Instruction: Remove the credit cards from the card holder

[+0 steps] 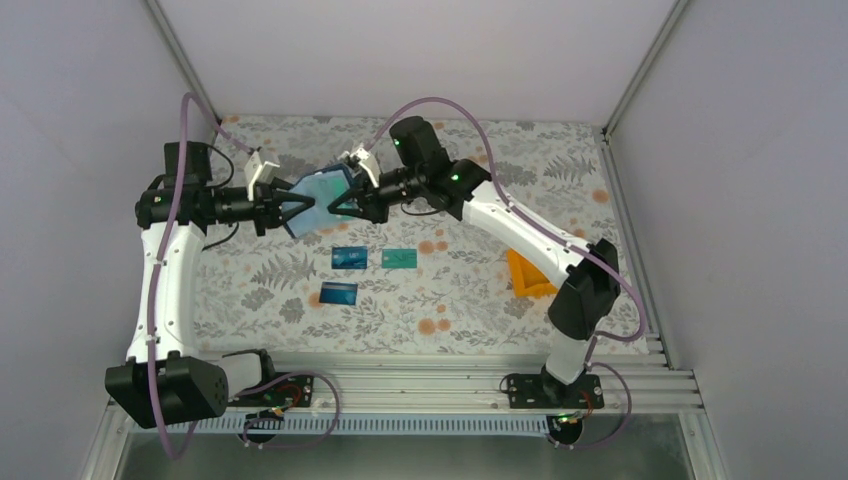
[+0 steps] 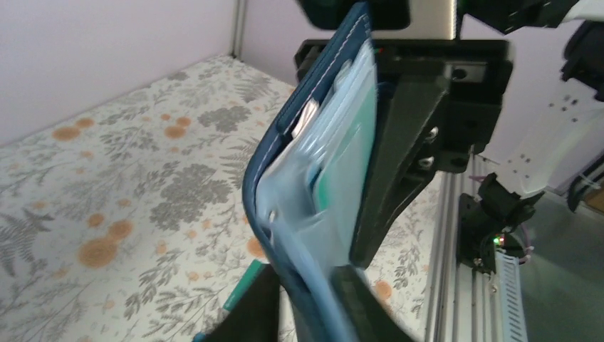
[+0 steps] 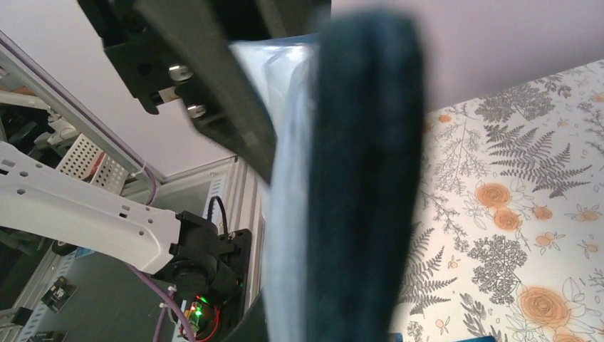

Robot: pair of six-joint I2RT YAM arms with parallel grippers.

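Note:
The card holder hangs in the air between my two grippers, navy outside, light blue pockets inside. My right gripper is shut on its right edge; in the left wrist view one of its fingers lies flat on the pocket side. A teal-green card edge shows in a pocket. My left gripper straddles the holder's left edge with its jaws parted and a slim gap beside one finger. Three credit cards lie on the table: a blue one, a teal one and another blue one.
An orange bin sits on the floral table cover at the right, near the right arm's elbow. White walls with metal posts close the back and sides. The rail carrying both arm bases runs along the near edge.

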